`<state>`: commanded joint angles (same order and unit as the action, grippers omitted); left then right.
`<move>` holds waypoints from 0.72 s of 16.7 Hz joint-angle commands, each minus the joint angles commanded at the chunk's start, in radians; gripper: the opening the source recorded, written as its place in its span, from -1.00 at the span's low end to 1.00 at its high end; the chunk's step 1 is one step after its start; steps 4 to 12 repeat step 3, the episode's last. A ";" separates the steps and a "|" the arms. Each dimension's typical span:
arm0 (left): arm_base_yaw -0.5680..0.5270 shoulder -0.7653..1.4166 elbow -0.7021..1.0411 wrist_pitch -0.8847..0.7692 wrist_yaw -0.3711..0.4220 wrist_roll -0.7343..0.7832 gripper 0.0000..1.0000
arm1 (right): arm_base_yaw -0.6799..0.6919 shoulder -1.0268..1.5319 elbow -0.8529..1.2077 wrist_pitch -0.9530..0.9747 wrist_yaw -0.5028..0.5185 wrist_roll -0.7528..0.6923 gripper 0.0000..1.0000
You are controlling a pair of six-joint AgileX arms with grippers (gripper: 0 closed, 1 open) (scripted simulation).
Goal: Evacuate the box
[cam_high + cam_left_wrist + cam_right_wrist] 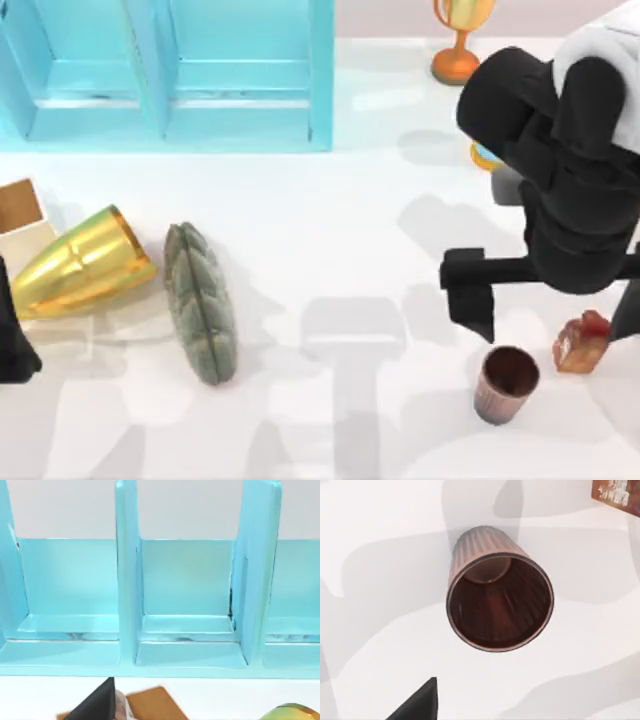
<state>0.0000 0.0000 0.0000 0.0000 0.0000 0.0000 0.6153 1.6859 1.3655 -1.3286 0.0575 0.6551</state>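
The box (pixel 20 212) is small, with white walls and a brown inside, and sits at the table's far left edge; its brown inside (pixel 155 705) also shows in the left wrist view. My left gripper (pixel 10 320) is at the left edge, just in front of the box. A gold cup (pixel 82 265) lies on its side right beside the box. My right gripper (pixel 550 305) hangs open at the right, above and just behind an upright brown ribbed cup (pixel 506 382) (pixel 497 595) that stands on the table.
A large light-blue shelf (pixel 170 70) spans the back left. A grey-green ridged loaf shape (pixel 200 302) lies in the left middle. A small orange-red block (pixel 582 342) sits right of the brown cup. An orange trophy (pixel 457 45) stands at the back.
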 joint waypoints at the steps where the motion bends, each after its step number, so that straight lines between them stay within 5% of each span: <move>1: 0.000 0.000 0.000 0.000 0.000 0.000 1.00 | -0.001 -0.008 0.021 -0.023 0.000 -0.001 1.00; 12: 0.000 0.000 0.000 0.000 0.000 0.000 1.00 | -0.002 -0.014 0.033 -0.036 0.000 -0.002 1.00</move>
